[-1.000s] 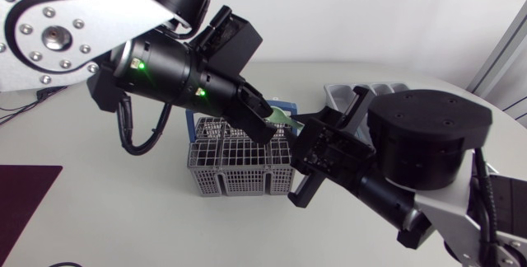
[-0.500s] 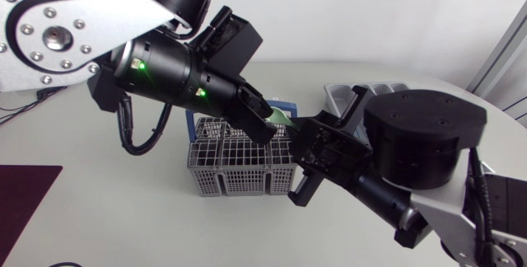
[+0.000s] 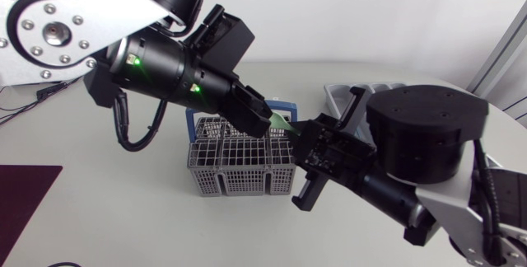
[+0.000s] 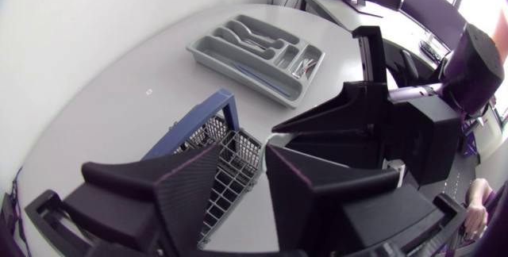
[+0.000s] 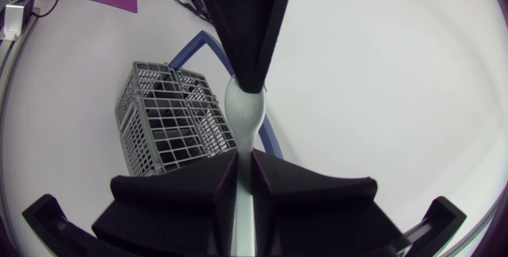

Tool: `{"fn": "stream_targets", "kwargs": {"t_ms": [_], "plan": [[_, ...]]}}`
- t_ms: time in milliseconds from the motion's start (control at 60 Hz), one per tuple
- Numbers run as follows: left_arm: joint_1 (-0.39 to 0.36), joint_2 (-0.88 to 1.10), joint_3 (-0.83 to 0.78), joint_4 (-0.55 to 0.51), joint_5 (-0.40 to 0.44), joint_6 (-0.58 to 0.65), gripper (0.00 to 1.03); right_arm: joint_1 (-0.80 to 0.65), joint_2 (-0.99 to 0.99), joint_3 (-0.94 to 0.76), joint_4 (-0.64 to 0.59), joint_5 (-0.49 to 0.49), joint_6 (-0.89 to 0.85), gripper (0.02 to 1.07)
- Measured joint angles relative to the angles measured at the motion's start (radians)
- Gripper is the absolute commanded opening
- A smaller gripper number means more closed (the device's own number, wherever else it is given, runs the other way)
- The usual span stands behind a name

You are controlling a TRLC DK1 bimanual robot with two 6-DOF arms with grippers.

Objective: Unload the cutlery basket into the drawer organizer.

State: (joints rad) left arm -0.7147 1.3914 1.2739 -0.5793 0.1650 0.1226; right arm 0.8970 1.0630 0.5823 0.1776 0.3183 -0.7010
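Note:
A pale green spoon (image 3: 283, 120) hangs in the air above the grey wire cutlery basket (image 3: 239, 164), between my two grippers. My right gripper (image 3: 303, 135) is shut on its handle; in the right wrist view the spoon (image 5: 244, 118) runs out from between the closed fingers (image 5: 206, 189) toward the basket (image 5: 167, 122). My left gripper (image 3: 265, 124) stands at the spoon's bowl end. In the left wrist view its fingers (image 4: 190, 178) are spread apart with nothing between them, over the basket (image 4: 230, 170). The grey drawer organizer (image 4: 258, 51) lies beyond, holding some cutlery.
The basket has a blue handle (image 3: 276, 102) standing up at its far side. The organizer (image 3: 342, 94) is half hidden behind my right arm. A dark purple mat (image 3: 25, 193) lies at the table's front left.
My left gripper has opened and let go of the spoon, drawing back slightly to the left. My right gripper has closed on the spoon's handle.

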Motion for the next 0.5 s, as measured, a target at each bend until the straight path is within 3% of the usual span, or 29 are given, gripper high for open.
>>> {"fn": "stream_targets", "kwargs": {"t_ms": [50, 250, 500], "plan": [[0.010, 0.000, 0.005, 0.001, 0.005, 0.000, 0.98, -0.022, -0.019, 0.000, -0.032, -0.034, 0.002, 0.08], [0.101, -0.009, 0.040, 0.027, -0.008, 0.001, 0.98, -0.145, -0.117, 0.000, -0.156, -0.200, 0.010, 0.08], [0.177, -0.050, 0.042, 0.048, -0.010, 0.014, 0.98, -0.446, -0.216, -0.006, -0.333, -0.534, -0.029, 0.08]]}}
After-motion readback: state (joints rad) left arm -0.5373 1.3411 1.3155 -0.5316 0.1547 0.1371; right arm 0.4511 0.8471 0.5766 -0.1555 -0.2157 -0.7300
